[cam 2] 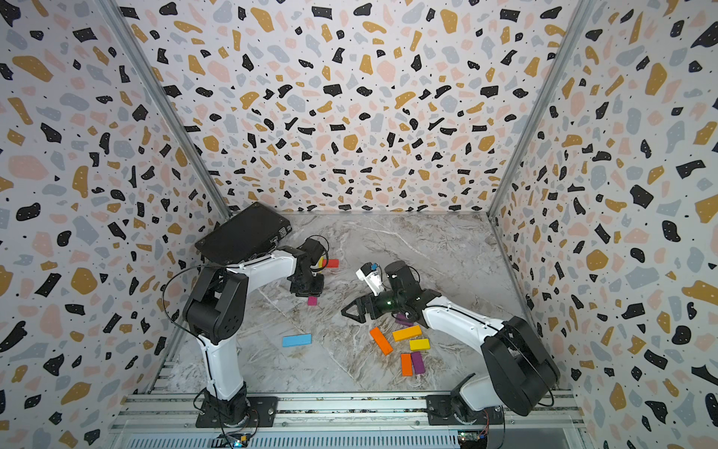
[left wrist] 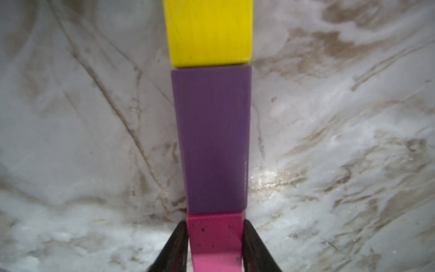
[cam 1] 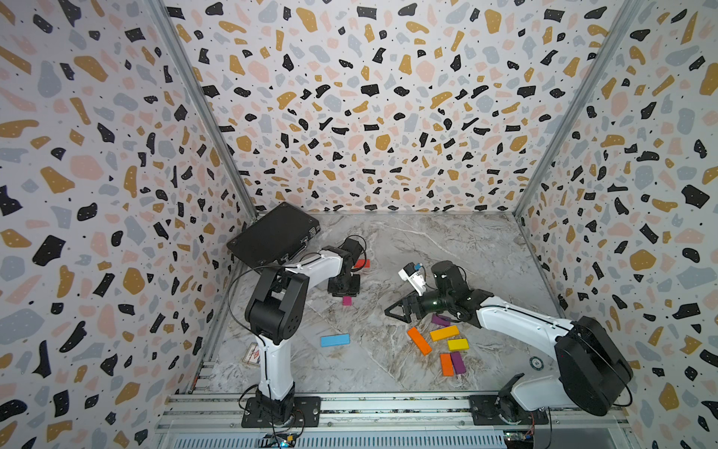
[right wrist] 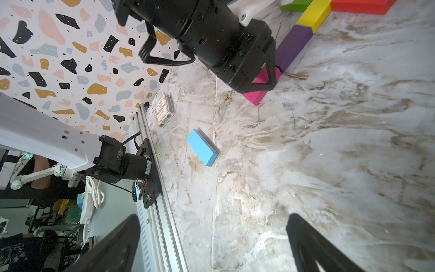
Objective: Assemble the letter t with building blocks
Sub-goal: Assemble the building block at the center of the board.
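My left gripper [left wrist: 215,225] is shut on a pink block [left wrist: 215,237] that lies on the marble table, both fingers against its sides. The pink block sits end to end with a purple block [left wrist: 211,139] and a yellow block [left wrist: 209,33]. In the right wrist view this row meets a green block [right wrist: 296,6] and a red block [right wrist: 360,6] lying crosswise. The pink end [cam 1: 347,300] shows under the left gripper [cam 1: 344,287] in both top views. My right gripper [cam 1: 396,311] hangs open and empty over mid-table. A blue block [cam 1: 335,340] lies alone.
Loose orange [cam 1: 419,340], amber [cam 1: 444,333], yellow [cam 1: 457,344] and purple [cam 1: 458,362] blocks lie under the right arm. A black case [cam 1: 274,235] leans in the far left corner. A small card box [right wrist: 164,110] lies by the left arm's base rail.
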Motion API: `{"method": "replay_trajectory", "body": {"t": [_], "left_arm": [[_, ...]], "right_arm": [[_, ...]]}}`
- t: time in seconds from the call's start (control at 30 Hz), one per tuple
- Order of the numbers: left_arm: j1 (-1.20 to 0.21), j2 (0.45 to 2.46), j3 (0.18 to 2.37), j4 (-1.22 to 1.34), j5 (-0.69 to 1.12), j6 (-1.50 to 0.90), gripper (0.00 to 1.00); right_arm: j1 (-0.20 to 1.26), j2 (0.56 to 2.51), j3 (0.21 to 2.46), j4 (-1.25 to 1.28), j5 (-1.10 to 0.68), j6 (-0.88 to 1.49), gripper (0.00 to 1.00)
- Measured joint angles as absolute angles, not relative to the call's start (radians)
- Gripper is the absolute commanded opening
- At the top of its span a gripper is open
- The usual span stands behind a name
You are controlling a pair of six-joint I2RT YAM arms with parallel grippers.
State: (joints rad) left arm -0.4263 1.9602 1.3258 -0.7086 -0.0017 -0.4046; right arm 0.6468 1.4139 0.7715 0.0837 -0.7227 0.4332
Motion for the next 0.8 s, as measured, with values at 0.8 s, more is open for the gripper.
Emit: {"method": "replay_trajectory", "body": {"t": [0.8], "left_arm": [[-0.426, 1.972, 1.343, -0.712, -0.001, -0.403, 0.36]], "right_arm": [[0.646, 1.415, 0.771, 0.091, -0.730, 0.445, 0.99]]}}
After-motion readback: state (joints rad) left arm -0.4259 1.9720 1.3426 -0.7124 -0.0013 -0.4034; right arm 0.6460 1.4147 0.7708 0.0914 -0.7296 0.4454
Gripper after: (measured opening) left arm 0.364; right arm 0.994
